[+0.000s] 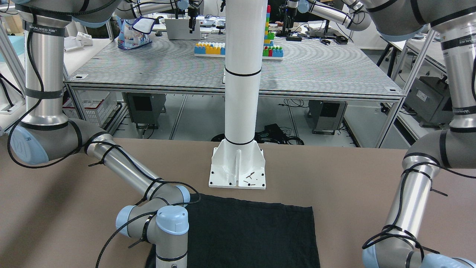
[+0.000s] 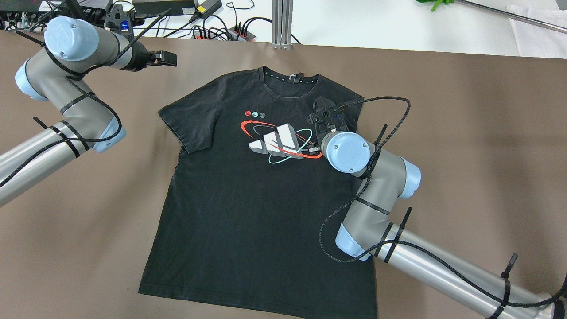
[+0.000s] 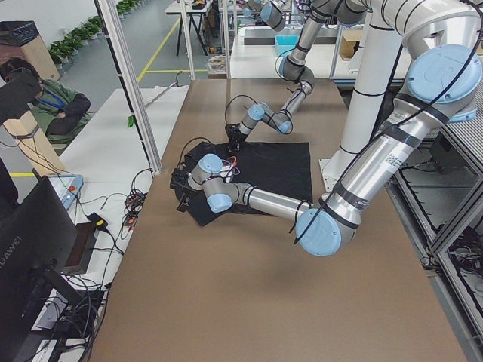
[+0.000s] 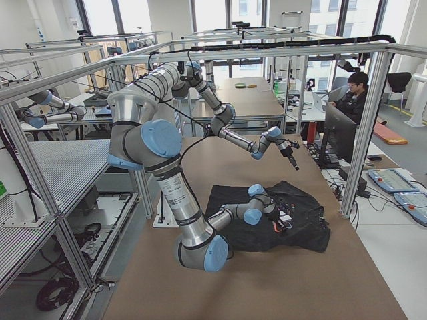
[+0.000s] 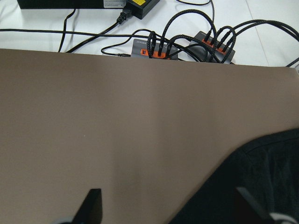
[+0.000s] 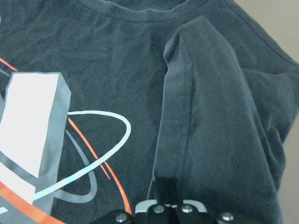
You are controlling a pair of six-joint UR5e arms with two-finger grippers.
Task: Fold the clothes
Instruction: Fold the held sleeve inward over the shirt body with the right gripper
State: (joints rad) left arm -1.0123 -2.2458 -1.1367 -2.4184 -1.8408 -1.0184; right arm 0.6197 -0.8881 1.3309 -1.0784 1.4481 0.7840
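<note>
**Fold clothes, sleeve stage.** The black short-sleeved cotton T-shirt (image 2: 248,212) lies face up and flat on the brown matte table (image 2: 465,133), its hem nearest my robot's base and its collar (image 2: 288,79) at the far end.

I judge the fold barely begun. On the right side the sleeve (image 6: 205,116) already lies turned in over the chest, beside the white, red and teal printed emblem (image 2: 277,141). The left sleeve (image 2: 181,124) is spread out on the table.

The right arm reaches in low over the shirt's body, elbow bent and wrist tipped down, so that the right gripper (image 2: 323,110) sits on the turned-in sleeve. In its wrist view the fingers read as narrow and drawn together at the sleeve's seam. I cannot tell whether cloth is pinched between them.

Farther out, the left arm is doubled back at the elbow. The left gripper (image 2: 168,58) hangs wide apart, with nothing in it, above bare table just beyond the left shoulder. The black power strips and cables (image 5: 187,44) lie past the table's far edge.

Next I would lower the left claw onto the spread sleeve's edge and carry it inward to match.
</note>
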